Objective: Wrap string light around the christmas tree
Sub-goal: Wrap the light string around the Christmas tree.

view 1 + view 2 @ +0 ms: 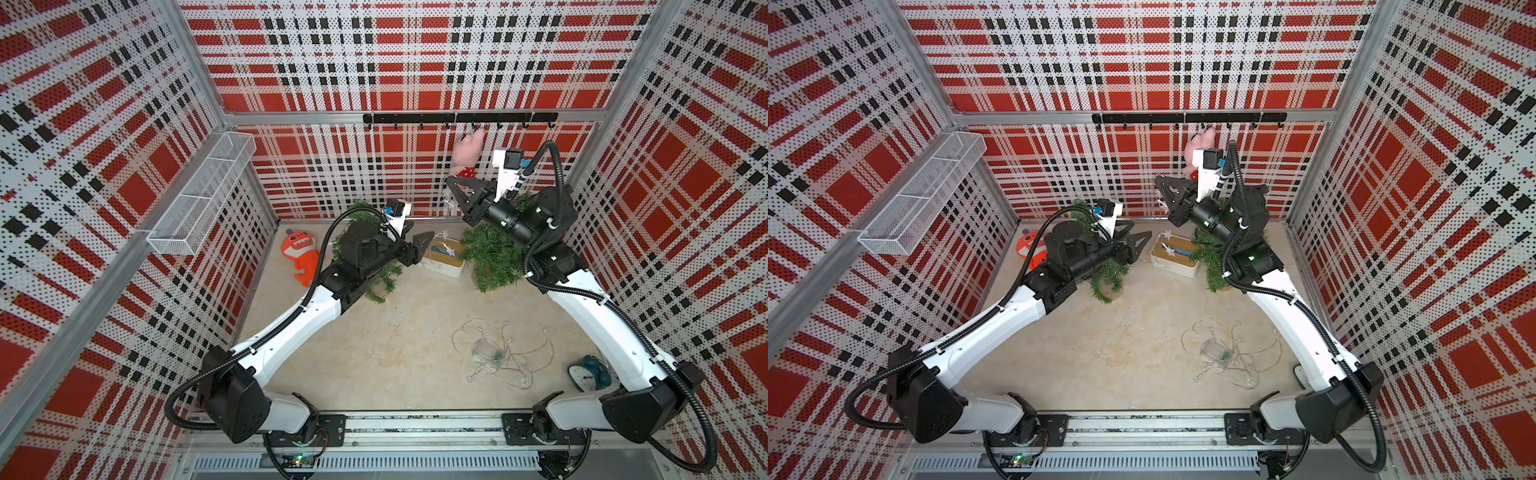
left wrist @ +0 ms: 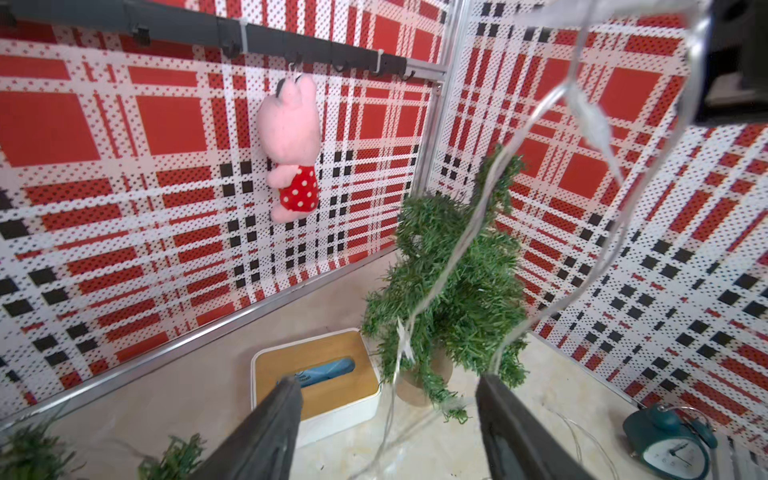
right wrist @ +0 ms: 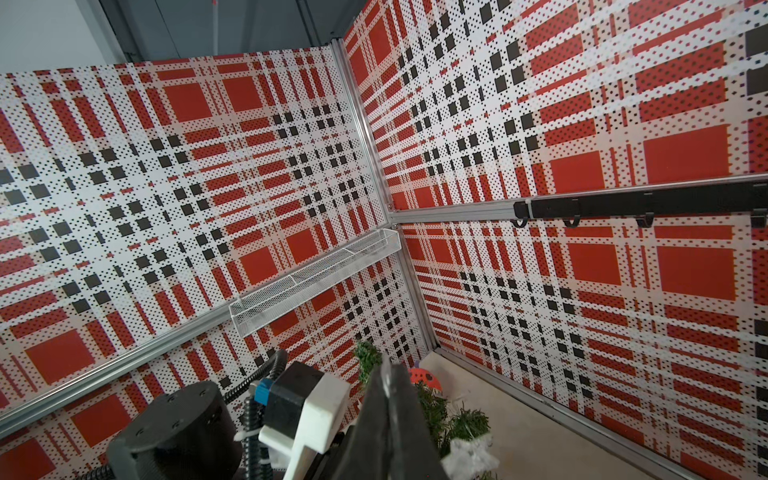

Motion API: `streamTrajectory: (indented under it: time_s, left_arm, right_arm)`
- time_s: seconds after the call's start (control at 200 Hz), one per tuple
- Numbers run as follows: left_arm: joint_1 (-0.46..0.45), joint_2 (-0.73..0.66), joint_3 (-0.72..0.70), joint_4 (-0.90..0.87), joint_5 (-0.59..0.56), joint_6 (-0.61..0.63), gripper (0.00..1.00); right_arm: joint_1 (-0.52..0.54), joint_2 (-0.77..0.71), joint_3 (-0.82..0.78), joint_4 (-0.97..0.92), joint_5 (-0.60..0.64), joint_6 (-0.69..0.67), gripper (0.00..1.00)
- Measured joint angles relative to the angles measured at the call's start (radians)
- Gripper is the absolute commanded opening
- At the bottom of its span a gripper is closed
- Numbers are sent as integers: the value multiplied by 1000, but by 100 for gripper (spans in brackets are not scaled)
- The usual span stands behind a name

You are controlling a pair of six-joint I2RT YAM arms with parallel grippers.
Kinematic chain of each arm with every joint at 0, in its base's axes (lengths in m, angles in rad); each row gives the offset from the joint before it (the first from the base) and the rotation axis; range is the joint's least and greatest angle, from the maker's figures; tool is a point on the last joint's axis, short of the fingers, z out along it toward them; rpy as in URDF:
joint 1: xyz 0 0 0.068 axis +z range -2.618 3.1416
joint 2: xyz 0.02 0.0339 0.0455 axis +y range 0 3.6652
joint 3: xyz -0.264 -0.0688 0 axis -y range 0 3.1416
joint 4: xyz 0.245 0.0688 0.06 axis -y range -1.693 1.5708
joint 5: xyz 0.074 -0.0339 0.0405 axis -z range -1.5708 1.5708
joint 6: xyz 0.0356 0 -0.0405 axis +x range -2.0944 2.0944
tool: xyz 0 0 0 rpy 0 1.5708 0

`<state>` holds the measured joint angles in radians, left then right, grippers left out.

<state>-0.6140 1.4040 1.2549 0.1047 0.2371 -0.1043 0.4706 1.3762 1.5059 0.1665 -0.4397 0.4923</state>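
Two grippers, two different states. My right gripper point(image 1: 449, 180) is raised high above the back of the beige counter point(image 1: 374, 353) with its jaws pressed together. A thin strand of the clear-wire string light point(image 2: 590, 116) hangs from its tip, so I read it as pinched on that strand. From there the wire runs down toward the white box with a wooden lid point(image 1: 444, 264), with a couple of white star bulbs point(image 1: 1169, 250) hanging in the air. The rest of the string light lies in a loose tangle around its clear battery case point(image 1: 487, 351) on the counter, well apart from both grippers.

My left gripper point(image 2: 388, 380) has its jaws standing wide apart and holds nothing. In the left wrist view one strand falls through the gap between its dark fingers point(image 2: 274, 419); I cannot tell whether it touches either.

The small green artificial christmas tree point(image 2: 457, 282) stands upright in its brown pot just beside the white box, under my right arm. In the left wrist view, loops of the wire hang in front of it; whether they rest on the branches I cannot tell. A second green tree point(image 1: 380, 286) sits beneath my left arm, mostly hidden. A teal alarm clock point(image 1: 588, 370) stands on the counter near my right arm.
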Motion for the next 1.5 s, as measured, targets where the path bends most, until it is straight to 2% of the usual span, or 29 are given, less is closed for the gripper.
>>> streamTrajectory:
  time_s: [0.296,0.501,0.586,0.691,0.777,0.972,1.168,1.363,1.498]
  left_arm:
    - [32,66,82,0,13,-6,66]
    - [24,116,132,-3,21,0,54]
    - [28,134,145,-2,25,-3,41]
    - [42,154,163,-7,28,-3,12]
    - [52,185,216,-10,29,-5,2]
    - [40,259,419,-14,37,2,0]
    - [-50,270,586,-29,-23,88,0]
    - [-122,208,612,-52,-134,209,0]
    - [-147,159,612,-101,-167,243,1]
  right_arm:
    - [1,0,-19,8,-37,3,6]
    - [1,-1,-33,26,-60,5,6]
    - [1,-1,-41,26,-66,7,6]
    - [0,-3,-53,37,-69,7,6]
    - [-5,-11,-80,57,-70,15,5]
    - [-19,-35,-198,123,-64,42,5]
    - [-54,-58,-304,147,-47,77,6]
    - [-74,-66,-315,177,-37,87,6]
    - [-78,-66,-315,223,-35,97,6]
